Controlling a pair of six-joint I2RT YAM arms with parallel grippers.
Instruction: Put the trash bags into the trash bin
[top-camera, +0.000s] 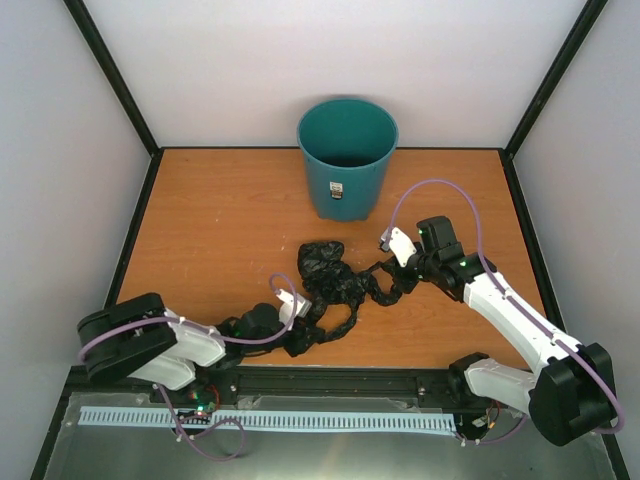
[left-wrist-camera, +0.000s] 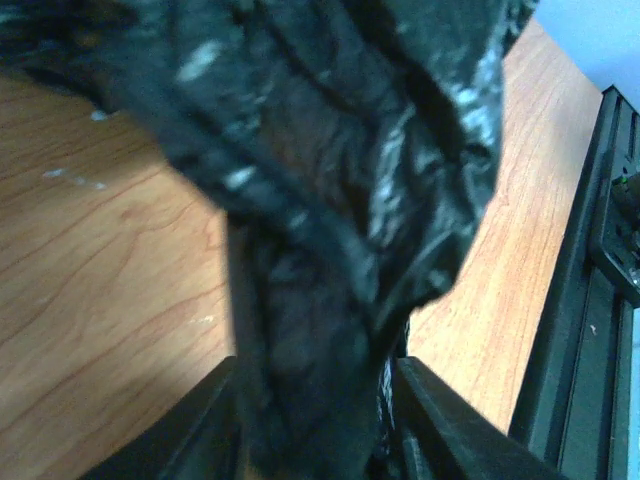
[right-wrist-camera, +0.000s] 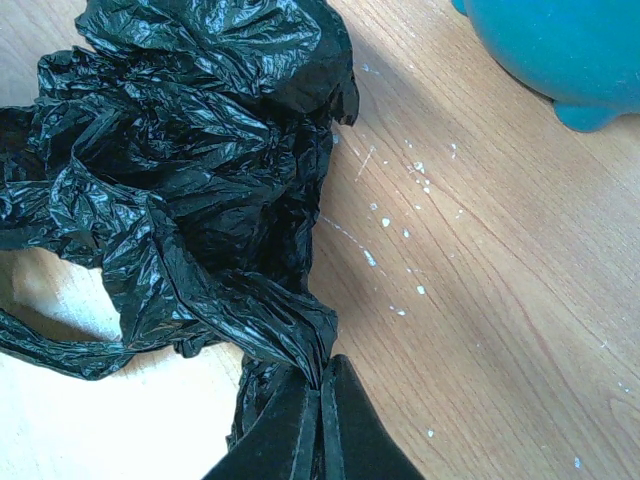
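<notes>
The black glossy trash bag (top-camera: 330, 272) lies crumpled on the wooden table, in front of the teal trash bin (top-camera: 347, 172), which stands upright at the back. My left gripper (top-camera: 299, 337) is closing on the bag's near-left end. In the left wrist view a thick bunch of bag (left-wrist-camera: 340, 180) fills the gap of the left gripper (left-wrist-camera: 315, 425). My right gripper (top-camera: 399, 283) is shut on the bag's right end. In the right wrist view the right gripper (right-wrist-camera: 321, 405) pinches a twisted fold of the bag (right-wrist-camera: 190, 170), and the bin's base (right-wrist-camera: 560, 50) shows at the top right.
White walls with black corner posts enclose the table (top-camera: 220, 220) on three sides. A black rail (top-camera: 330, 378) runs along the near edge and shows in the left wrist view (left-wrist-camera: 580, 300). White specks dot the wood (right-wrist-camera: 400, 230) between bag and bin.
</notes>
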